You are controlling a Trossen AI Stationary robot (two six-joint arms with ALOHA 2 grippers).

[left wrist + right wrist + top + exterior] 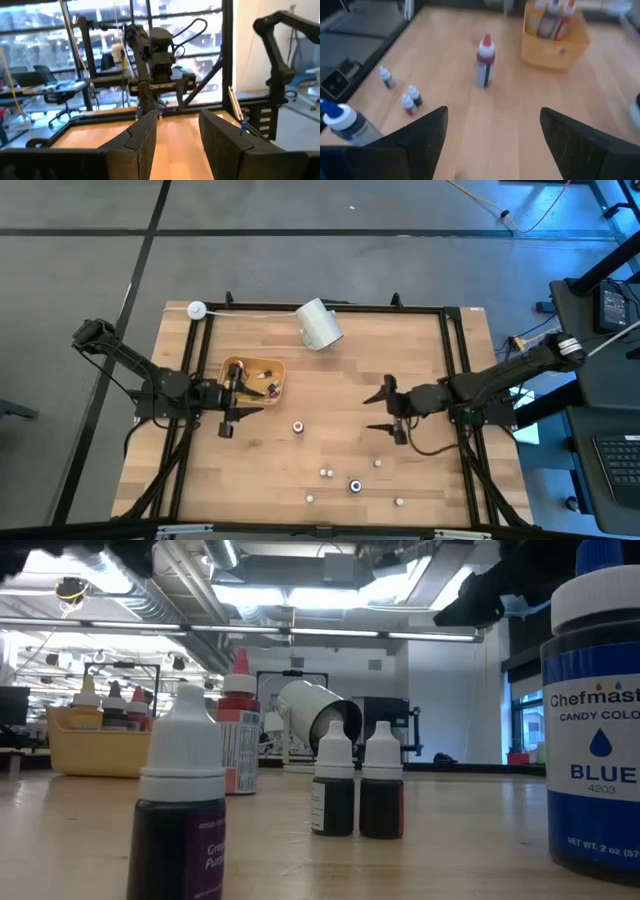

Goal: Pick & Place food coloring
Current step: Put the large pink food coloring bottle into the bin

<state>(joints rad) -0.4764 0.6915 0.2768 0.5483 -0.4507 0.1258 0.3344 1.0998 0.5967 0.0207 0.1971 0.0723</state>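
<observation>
I took the yellow tray (226, 366) as my landmark. It already held a few food coloring bottles, and the left gripper (232, 402) hovered just at its near edge with its fingers spread and nothing between them. The red-capped bottle (298, 426) stood upright on the bare wood, a little way off the tray toward the right arm, roughly between the two grippers. The right gripper (386, 410) hung further from the tray, its fingers wide apart and empty, facing that bottle (485, 60) with the tray beyond it. I judged the left gripper slightly nearer. Smaller bottles, and with them the large blue-capped bottle (355, 485), stood scattered further from the tray, toward the table's near edge
</observation>
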